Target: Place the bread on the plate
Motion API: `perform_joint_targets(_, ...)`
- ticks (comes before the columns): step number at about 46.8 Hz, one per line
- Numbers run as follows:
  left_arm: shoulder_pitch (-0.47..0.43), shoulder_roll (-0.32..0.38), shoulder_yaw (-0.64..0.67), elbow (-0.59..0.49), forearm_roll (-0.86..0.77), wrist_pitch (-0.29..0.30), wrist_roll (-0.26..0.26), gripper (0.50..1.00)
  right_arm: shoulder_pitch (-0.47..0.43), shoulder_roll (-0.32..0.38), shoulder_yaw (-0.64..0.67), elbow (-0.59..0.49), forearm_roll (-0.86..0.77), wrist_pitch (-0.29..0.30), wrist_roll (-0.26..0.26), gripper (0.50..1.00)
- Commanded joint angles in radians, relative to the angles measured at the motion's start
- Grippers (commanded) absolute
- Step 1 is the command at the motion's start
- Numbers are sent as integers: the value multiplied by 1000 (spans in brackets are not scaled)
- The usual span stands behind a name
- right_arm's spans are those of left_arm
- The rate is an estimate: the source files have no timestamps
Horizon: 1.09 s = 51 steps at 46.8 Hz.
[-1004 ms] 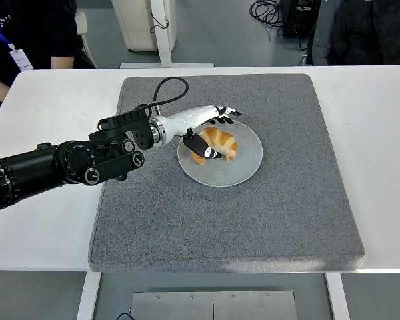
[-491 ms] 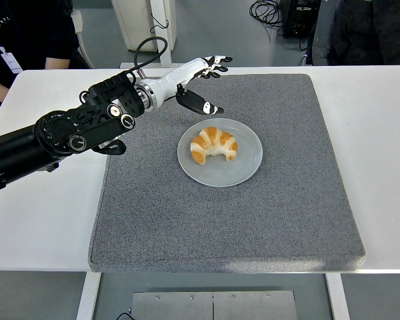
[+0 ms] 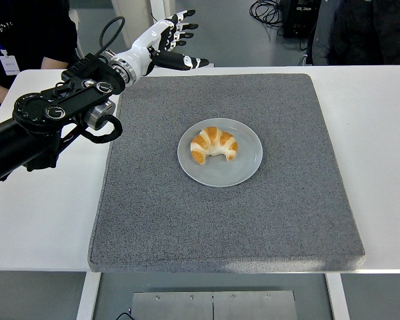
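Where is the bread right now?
In the head view the bread lies on the plate, on its upper-left part, near the middle of the grey mat; the left robot hand is far off.

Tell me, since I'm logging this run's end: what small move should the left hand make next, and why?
Probably just pull the left hand back toward the table's left edge and rest. The bread already lies on the plate, and the hand is open, empty and raised well clear of both, so nothing seems left to grasp.
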Motion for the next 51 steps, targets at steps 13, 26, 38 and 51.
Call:
perform_joint_targets(13, 68, 4, -78, 3, -53, -11, 3, 978, 1, 0, 0, 0, 0, 0, 0, 1000)
perform_joint_targets(26, 146, -6, -238, 71, -137, -10, -25, 977, 1, 0, -2, 0, 0, 0, 0, 1000)
perform_joint_targets(38, 218, -8, -321, 77, -167, -10, -134, 977, 1, 0, 0, 0, 0, 0, 0, 1000)
perform_joint_targets(51, 269, -11, -377, 77, -252, -11, -135, 977, 1, 0, 0, 0, 0, 2, 0, 1000)
